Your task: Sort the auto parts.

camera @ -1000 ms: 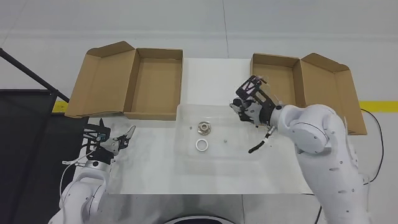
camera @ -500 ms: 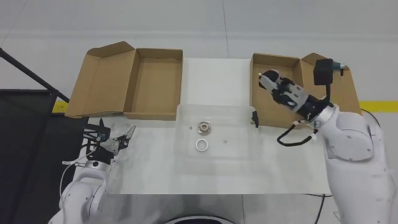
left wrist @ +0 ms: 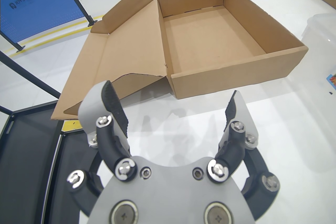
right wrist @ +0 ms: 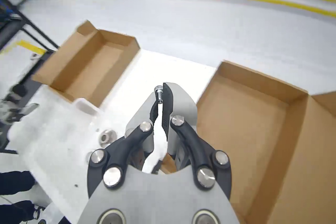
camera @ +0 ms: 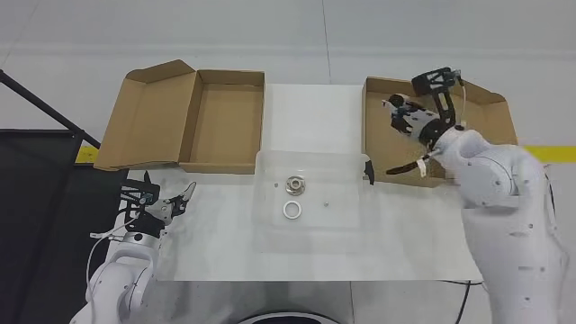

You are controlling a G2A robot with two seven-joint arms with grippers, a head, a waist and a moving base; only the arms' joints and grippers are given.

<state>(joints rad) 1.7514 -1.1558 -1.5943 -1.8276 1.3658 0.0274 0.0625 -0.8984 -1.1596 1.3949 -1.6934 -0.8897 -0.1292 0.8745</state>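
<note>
A clear plastic tray sits mid-table and holds a flanged metal part, a white ring and a tiny speck-sized piece. My right gripper hangs over the far-left part of the right cardboard box. In the right wrist view the right gripper is shut on a small silver bolt, above the strip of table beside that box. My left gripper stays near the table's left front corner, open and empty.
An open, empty cardboard box with its lid flat stands at the back left, also seen close ahead. A small black object sits at the tray's right rim. A black frame borders the table's left side.
My right arm has swung from the tray's right edge out over the right box, its wrist turning on the way. The left arm has not moved.
</note>
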